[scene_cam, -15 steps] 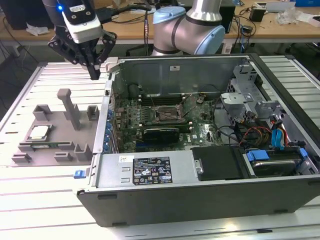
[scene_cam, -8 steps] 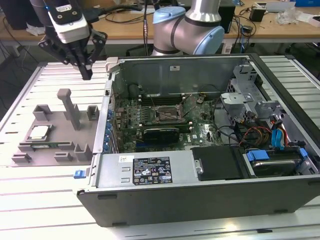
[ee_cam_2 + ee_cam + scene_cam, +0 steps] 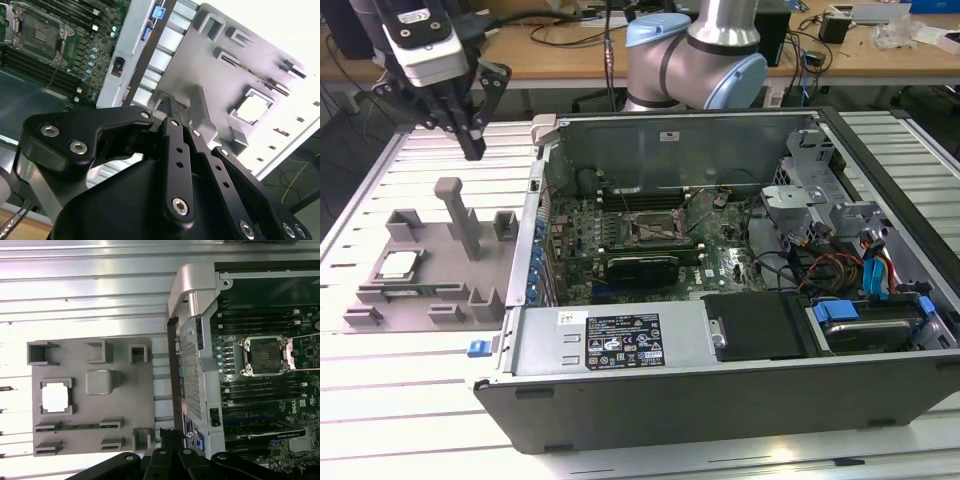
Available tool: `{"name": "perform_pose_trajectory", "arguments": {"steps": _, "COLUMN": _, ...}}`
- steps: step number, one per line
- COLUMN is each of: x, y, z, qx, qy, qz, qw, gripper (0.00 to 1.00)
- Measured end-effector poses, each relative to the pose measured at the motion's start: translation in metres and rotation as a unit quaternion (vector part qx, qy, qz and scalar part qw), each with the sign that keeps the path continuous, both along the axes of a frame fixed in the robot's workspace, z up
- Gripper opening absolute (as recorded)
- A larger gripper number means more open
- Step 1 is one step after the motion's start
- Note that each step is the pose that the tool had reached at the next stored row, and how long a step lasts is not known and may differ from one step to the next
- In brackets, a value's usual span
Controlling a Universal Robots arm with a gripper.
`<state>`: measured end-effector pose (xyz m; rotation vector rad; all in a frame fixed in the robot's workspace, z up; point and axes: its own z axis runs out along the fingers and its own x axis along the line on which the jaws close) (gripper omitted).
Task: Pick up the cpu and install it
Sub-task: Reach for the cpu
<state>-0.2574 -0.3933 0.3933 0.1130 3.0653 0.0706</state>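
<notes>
While the gripper (image 3: 473, 148) hangs above the bench (image 3: 400, 400), jaws pinched together on nothing, the cpu (image 3: 398, 265) sits lower, toward the exterior view's left, in the grey holder (image 3: 430, 235). In both wrist views, cpu (image 3: 254, 107) (image 3: 55, 397) well apart from the gripper.

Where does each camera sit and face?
Exterior view: off the arm, looking down at open computer case and grey holder; arm joint and gripper show.
First wrist view: on the wrist, straight down over holder and motherboard; gripper links show.
Second wrist view: on the wrist, obliquely along the gripper.
All share the cpu in the holder and the empty socket.
</notes>
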Motion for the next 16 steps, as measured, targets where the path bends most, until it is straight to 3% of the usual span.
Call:
{"name": "perform_pose_trajectory", "arguments": {"steps": 3, "x": -0.007, "y": 0.0002, "z": 0.0000, "qx": 0.0000, "qy": -0.0011, "qz": 0.000, "qw": 1.0000, "gripper": 0.11}}
{"name": "perform_pose_trajectory", "arguments": {"steps": 5, "x": -0.018, "y": 0.0005, "z": 0.0000, "qx": 0.0000, "qy": -0.0027, "qz": 0.000, "qw": 1.0000, "gripper": 0.11}}
{"name": "perform_pose_trajectory", "arguments": {"steps": 16, "x": -0.048, "y": 0.0012, "z": -0.0018, "qx": 0.0000, "qy": -0.0065, "qz": 0.000, "qw": 1.0000, "gripper": 0.11}}
